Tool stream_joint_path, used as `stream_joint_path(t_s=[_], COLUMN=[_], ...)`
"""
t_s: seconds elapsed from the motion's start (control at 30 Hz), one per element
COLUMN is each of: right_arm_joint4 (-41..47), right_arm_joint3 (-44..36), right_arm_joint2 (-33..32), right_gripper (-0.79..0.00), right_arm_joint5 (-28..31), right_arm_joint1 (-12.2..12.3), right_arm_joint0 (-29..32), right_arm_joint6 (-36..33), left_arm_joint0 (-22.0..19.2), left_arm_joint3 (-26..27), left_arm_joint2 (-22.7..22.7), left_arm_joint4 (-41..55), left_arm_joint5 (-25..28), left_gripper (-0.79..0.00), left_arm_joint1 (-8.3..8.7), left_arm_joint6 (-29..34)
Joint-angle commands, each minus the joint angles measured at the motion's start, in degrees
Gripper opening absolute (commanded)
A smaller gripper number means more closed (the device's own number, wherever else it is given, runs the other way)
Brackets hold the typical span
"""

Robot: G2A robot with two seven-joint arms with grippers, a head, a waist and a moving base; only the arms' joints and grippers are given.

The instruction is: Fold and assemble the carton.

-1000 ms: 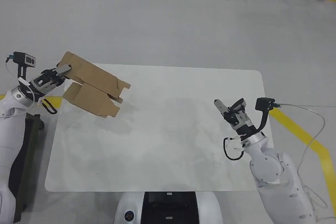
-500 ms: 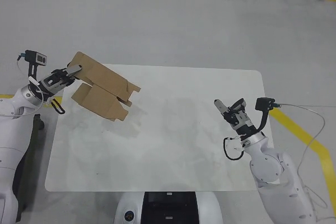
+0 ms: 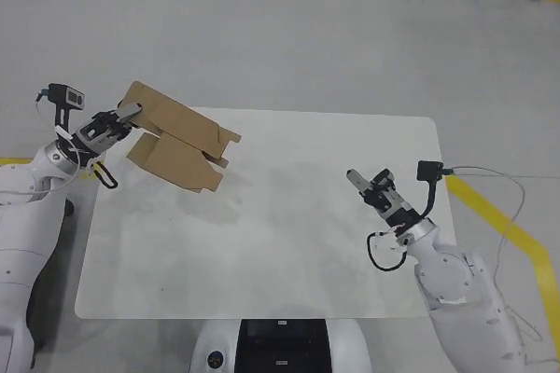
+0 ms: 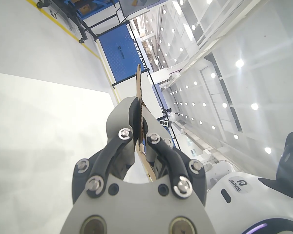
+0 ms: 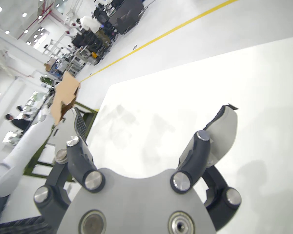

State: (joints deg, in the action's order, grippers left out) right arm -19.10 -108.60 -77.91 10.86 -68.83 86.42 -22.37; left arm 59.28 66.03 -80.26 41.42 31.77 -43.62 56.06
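A flat, unfolded brown carton (image 3: pixel 182 140) hangs tilted in the air over the white table's (image 3: pixel 280 242) far left corner. My left gripper (image 3: pixel 129 115) is shut on the carton's far left edge; in the left wrist view the cardboard edge (image 4: pixel 139 108) runs clamped between the two fingers (image 4: pixel 119 122). From the right wrist view the carton (image 5: pixel 64 96) appears small and far off beyond the table. My right gripper (image 3: pixel 366 179) stands open above the table's right side, with nothing between its fingers (image 5: pixel 222 122).
Yellow floor lines (image 3: pixel 504 224) run past the table's right side. A dark cable (image 3: pixel 383 252) loops off the right arm's wrist. The table surface (image 3: pixel 261 261) is bare between the two arms.
My left gripper has carried the carton rightward, farther over the table, and it tilted flatter. My right gripper has shifted a little left.
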Motion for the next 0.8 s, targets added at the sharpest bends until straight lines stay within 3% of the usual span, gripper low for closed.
stream_joint_path(t_s=[0.0,0.13,0.3,0.53,0.77], right_arm_joint4=[7.20,20.73,29.93,31.29,31.82], right_arm_joint3=[0.32,1.47,3.14,3.49,3.63], right_arm_joint2=[-0.06,0.91,3.47,7.68,8.10], right_gripper=[0.000,0.000,0.000,0.000,0.000], right_arm_joint5=[0.51,0.34,-1.02,-0.05,0.11], right_arm_joint1=[0.15,0.30,0.22,-0.38,-0.50], right_arm_joint0=[-0.98,-3.20,-5.19,-6.55,-6.71], right_arm_joint6=[-7.12,-18.72,-26.00,-22.38,-21.24], left_arm_joint0=[-0.75,-3.30,-5.99,-8.15,-8.43], left_arm_joint3=[0.16,-0.55,-3.16,-7.18,-7.64], left_arm_joint2=[1.18,4.49,7.49,9.49,9.57], left_arm_joint4=[-0.64,-1.37,-0.02,3.11,3.44], left_arm_joint5=[-0.36,-0.96,-1.71,-1.65,-1.78], left_gripper=[-0.785,-0.785,-0.785,-0.785,-0.785], left_arm_joint1=[-0.42,-1.63,-2.97,-4.37,-4.47], left_arm_joint6=[-0.81,-1.38,-0.13,2.88,3.46])
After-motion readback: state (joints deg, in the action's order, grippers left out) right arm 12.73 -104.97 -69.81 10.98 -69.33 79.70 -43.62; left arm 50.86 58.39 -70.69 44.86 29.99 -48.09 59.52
